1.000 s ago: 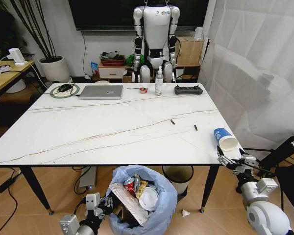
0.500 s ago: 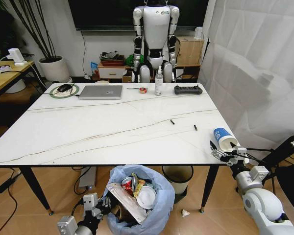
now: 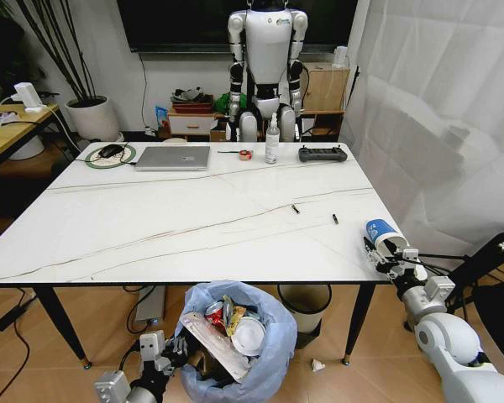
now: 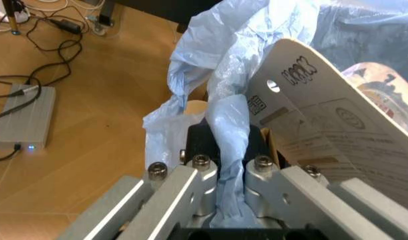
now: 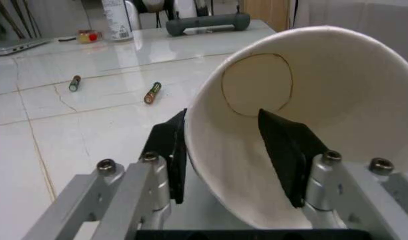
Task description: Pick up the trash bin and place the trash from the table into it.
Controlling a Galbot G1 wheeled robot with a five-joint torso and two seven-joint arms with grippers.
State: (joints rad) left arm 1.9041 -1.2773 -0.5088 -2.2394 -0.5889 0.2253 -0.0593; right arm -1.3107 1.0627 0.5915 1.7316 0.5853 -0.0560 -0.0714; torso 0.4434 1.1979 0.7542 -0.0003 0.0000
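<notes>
White marble-look tabletop with thin grey veins and black legs (image 3: 193, 218) is occupying most of the head view, with a grey laptop (image 3: 174, 158), a spray bottle (image 3: 273, 140), a dark handheld controller (image 3: 322, 154) and a small tape roll (image 3: 245, 154) lying along its far edge and two small batteries (image 5: 152, 92) lying nearer the right side. At the table's near right corner a blue-and-white paper cup (image 3: 385, 238) is lying on its side, and the right gripper (image 5: 233, 150) is straddling its rim, one black pad (image 5: 287, 150) inside the mouth and the other outside the wall; whether the pads are already pinching the wall cannot be told. Below the near edge, the small trash bin lined with crinkly translucent blue plastic (image 3: 235, 344) is being held by the left gripper (image 4: 225, 175), whose fingers are clamped on a fold of the bag, with folded brown cardboard (image 4: 330, 120), a crushed red can (image 3: 216, 314) and a white disc (image 3: 250, 335) already lying inside. The cup is probably light and thin-walled, so it is likely to crumple under a hard squeeze; the rim looks like the stiffest hold. The bag film is soft and may slip. A cream round bin (image 3: 307, 300) under the table is standing just beside the carried bin, and the table edge is lying between cup and bag.
</notes>
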